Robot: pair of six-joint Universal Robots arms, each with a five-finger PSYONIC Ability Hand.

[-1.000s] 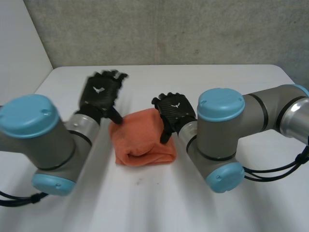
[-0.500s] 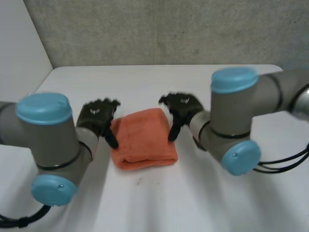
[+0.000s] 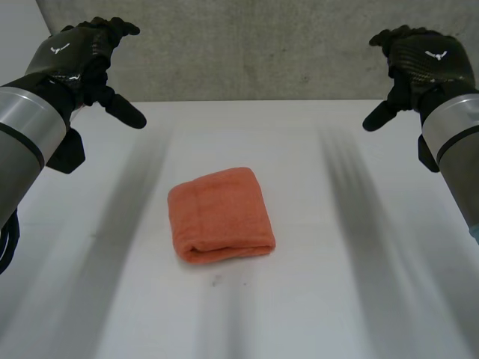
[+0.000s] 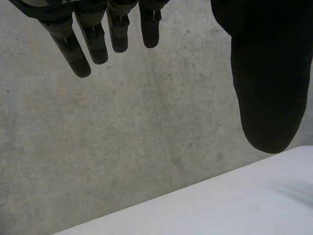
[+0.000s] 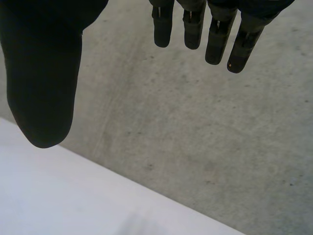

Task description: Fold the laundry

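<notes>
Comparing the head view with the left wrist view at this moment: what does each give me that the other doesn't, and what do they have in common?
Head view adds the folded orange towel lying mid-table with nothing touching it, and the right hand held up off the table. Left wrist view adds the palm side of the left hand: fingers straight, thumb apart, holding nothing. Shared: the left hand, the white table and the grey wall.

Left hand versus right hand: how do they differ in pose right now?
The left hand is high over the table's left side, the right hand over its right side. The left hand's thumb juts rightward, the right hand's leftward: mirror poses. Both are open, empty, and apart from the folded orange towel.
</notes>
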